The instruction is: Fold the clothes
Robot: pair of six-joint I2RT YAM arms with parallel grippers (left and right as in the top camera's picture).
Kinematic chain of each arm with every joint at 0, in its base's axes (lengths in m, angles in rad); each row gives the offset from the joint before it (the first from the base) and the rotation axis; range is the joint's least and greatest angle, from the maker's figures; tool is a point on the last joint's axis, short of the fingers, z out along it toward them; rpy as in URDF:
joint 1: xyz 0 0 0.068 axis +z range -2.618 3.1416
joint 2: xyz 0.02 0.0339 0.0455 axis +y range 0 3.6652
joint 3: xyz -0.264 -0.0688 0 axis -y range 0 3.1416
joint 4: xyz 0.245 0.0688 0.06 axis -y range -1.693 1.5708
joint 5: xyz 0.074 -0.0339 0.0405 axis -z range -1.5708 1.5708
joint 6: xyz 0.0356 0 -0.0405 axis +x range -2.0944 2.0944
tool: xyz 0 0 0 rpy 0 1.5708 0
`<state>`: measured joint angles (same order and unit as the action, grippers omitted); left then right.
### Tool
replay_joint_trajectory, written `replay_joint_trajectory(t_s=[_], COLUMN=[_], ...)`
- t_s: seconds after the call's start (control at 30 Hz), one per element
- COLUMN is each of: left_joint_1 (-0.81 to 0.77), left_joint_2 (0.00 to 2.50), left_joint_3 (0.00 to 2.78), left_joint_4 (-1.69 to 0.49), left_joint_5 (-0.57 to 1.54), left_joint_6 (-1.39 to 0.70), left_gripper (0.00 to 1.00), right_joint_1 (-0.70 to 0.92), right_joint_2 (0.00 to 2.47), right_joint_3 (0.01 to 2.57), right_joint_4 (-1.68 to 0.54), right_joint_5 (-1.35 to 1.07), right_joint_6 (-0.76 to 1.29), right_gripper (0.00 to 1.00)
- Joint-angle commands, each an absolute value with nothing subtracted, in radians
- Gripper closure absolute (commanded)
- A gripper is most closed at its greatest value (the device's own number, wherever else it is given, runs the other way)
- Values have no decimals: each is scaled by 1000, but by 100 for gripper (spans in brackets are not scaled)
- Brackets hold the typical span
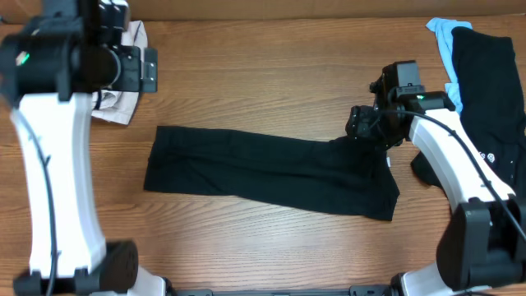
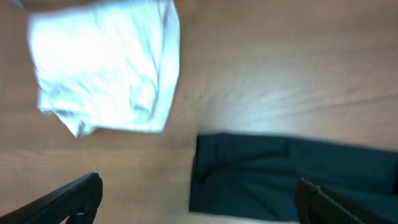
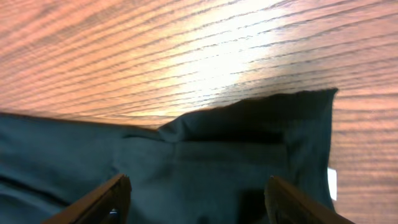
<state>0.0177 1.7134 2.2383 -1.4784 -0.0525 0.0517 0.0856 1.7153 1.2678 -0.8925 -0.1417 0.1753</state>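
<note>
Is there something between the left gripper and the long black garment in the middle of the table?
Nothing visible does. In the left wrist view the open left gripper frames the end of the black garment. The pale garment lies off to one side on the table, apart from it.

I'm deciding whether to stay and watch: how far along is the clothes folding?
Early. Done: one black shirt looks folded into a long strip in the middle of the table. In hand: the right gripper sits open over that strip's right end; the left gripper hangs open, holding nothing. Left: folding the strip shorter, then the black pile and light-blue piece at the right edge, not yet folded.
</note>
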Motion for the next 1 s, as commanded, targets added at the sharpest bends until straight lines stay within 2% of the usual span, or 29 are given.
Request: replay_joint_trajectory(t_s=[0.0,0.13,0.3,0.43,0.57,0.67,0.77,0.9,0.97], left_joint_1=[20,20,20,20,20,20,20,20,20], left_joint_2=[1684,1684,1698,1703,1710,1716,1722,1734,1737], left_joint_3=[2239,2237,2234,2234,2234,2234,2234,2234,2234], left_joint_4=[-1451,-1457,-1465,-1465,-1466,-1468,-1468,-1470,-1470], left_joint_5=[-25,-25,-26,-26,-29,-29,-28,-27,-26], left_joint_6=[49,49,49,49,57,57,57,57,57], left_gripper=[0,0,0,0,0,0,0,0,0], right_joint_1=[93,94,94,94,94,94,94,94,94], right_joint_2=[1797,1818,1819,1819,1819,1824,1838,1867,1874], right_joint_3=[1277,1277,1275,1269,1269,1269,1269,1269,1269], right_joint_4=[-879,-856,-842,-846,-847,-836,-827,-836,-842], right_joint_5=[-144,-151,-183,-211,-211,-212,-212,-255,-265], right_joint_6=[103,99,80,69,29,-19,-35,-60,-59], right_gripper=[29,34,57,67,66,47,38,38,47])
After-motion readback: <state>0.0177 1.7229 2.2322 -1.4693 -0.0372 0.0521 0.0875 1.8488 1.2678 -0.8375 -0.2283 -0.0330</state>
